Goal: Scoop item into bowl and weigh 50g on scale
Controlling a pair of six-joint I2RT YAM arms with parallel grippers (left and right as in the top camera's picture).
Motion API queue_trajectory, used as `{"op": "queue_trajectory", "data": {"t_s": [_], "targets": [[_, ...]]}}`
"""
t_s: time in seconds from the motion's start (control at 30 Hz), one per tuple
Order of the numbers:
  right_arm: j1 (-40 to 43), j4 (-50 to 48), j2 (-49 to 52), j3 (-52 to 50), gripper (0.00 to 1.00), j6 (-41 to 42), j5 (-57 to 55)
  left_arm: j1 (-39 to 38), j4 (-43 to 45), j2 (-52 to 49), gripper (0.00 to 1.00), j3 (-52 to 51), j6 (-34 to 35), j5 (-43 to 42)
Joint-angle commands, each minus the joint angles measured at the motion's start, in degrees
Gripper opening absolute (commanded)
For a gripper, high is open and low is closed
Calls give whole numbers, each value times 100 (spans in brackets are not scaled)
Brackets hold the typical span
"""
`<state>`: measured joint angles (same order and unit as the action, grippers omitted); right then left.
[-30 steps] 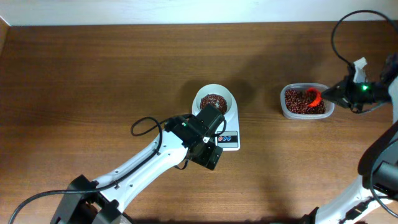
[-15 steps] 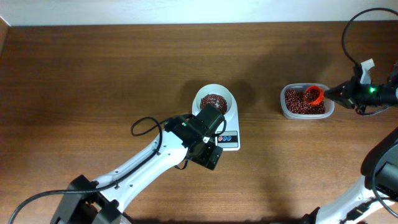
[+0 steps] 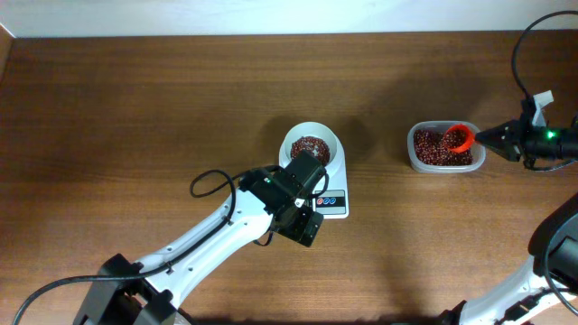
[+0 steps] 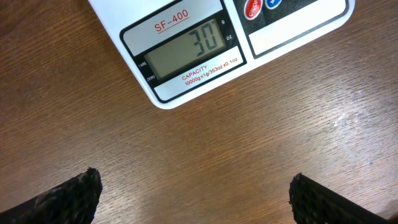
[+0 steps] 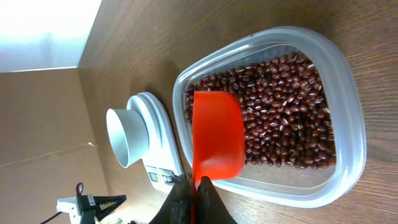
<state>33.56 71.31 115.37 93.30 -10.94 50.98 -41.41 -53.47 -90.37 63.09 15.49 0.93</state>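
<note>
The right tool pinches the scoop over beans in the tub; the left tool hangs spread by the scale.

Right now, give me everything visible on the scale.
The scale is a flat white rectangular plastic-looking slab lying level on the wooden table. Its front edge carries a grey display reading 30, red print SF-400 above it, a capacity line below, and three round buttons, one red and two blue, beside it. The white bowl holding beans sits on its platform. Nothing else touches it; the open left gripper hangs in front, clear.
</note>
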Motion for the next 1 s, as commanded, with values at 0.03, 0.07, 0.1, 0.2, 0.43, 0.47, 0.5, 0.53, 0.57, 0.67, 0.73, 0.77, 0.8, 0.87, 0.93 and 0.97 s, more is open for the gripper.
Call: {"op": "queue_trajectory", "data": {"t_s": [0.03,0.07,0.1,0.2,0.43,0.47,0.5,0.53,0.57,0.67,0.73,0.77,0.8,0.87,0.93,0.97], "targets": [[-11,-13,31,-50,4,-85,-42,-17,7,59,99,-37,-9,55],[-11,-11,31,-50,4,-85,7,-17,7,59,99,-37,-9,55],[-11,-4,31,-50,4,-109,127,-17,7,59,99,-37,-9,55],[-4,96,31,-50,4,-376,601,-17,7,59,99,-37,-9,55],[-4,297,31,-50,4,-684,1427,-17,7,59,99,-37,-9,55],[-4,332,28,-50,4,-688,1517,-17,7,59,99,-37,-9,55],[-4,339,31,-50,4,-688,1615,-17,7,59,99,-37,-9,55],[-4,348,31,-50,4,-717,1784,-17,7,59,99,-37,-9,55],[-4,407,31,-50,4,-846,1937,-17,7,59,99,-37,-9,55],[-4,485,31,-50,4,-879,2041,-17,4,59,99,-37,-9,55],[-4,505,31,-50,4,-879,2046,-17,7,59,99,-37,-9,55],[-7,507,31,-50,4,-879,2046,-17,7,59,99,-37,-9,55],[-4,501,28,-50,4,-879,2083,-17,7,59,99,-37,-9,55],[-4,501,31,-50,4,-879,2153,-17,7,59,99,-37,-9,55],[26,503,31,-50,4,-879,2149,-17,7,59,99,-37,-9,55],[55,503,31,-50,4,-879,2146,-17,7,59,99,-37,-9,55]]}}
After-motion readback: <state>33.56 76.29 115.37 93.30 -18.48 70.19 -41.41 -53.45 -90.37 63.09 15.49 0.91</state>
